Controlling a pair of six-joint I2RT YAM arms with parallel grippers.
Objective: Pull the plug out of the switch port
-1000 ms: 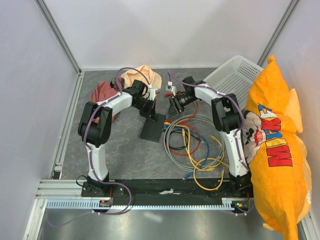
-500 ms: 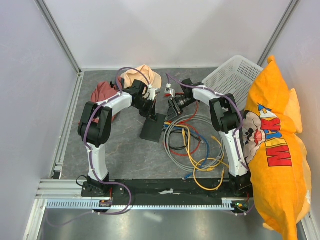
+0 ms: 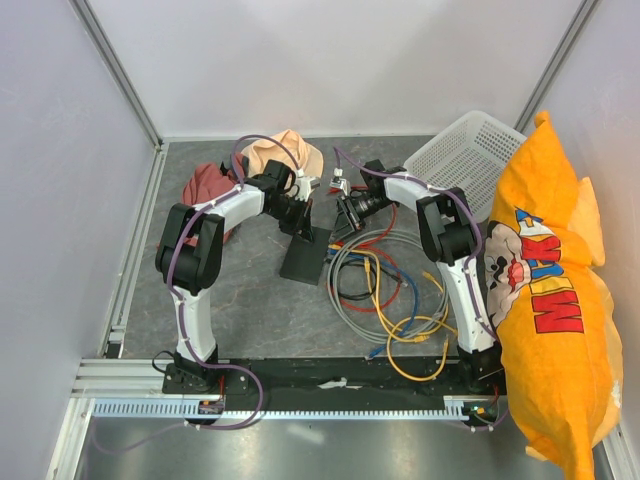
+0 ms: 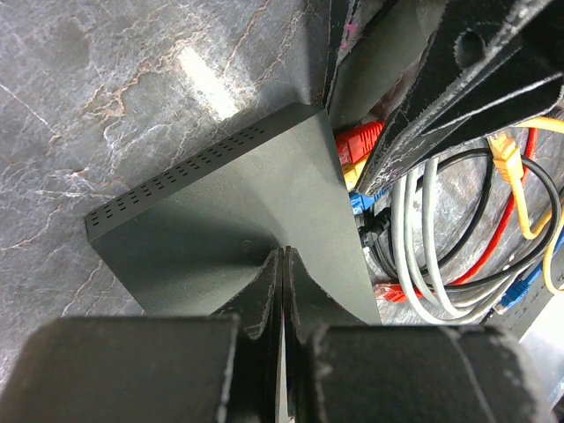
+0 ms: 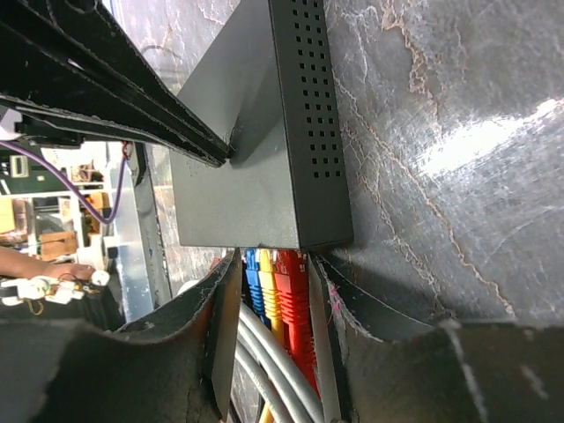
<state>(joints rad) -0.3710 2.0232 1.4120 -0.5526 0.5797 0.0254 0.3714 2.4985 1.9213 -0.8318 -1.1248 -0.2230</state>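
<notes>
The switch [image 3: 305,256] is a flat matte black box lying on the grey table. It also shows in the left wrist view [image 4: 238,211] and the right wrist view [image 5: 247,176]. My left gripper [image 3: 303,228] is shut, with its tips [image 4: 282,257] resting on the switch's top. A red plug [image 5: 295,300], a yellow plug [image 5: 271,286] and a blue plug [image 5: 254,278] sit side by side in the ports. My right gripper [image 5: 273,278] is open, its jaws straddling all three plugs at the port edge. It also shows in the top view [image 3: 345,213].
A tangle of grey, yellow, red, black and blue cables [image 3: 385,290] lies right of the switch. A white basket [image 3: 460,155] and a large orange pillow [image 3: 550,290] are at the right. A peach hat [image 3: 285,155] and a maroon hat [image 3: 205,185] lie behind the left arm.
My right gripper has edged slightly left toward the switch's port edge. The left arm and the switch have not moved.
</notes>
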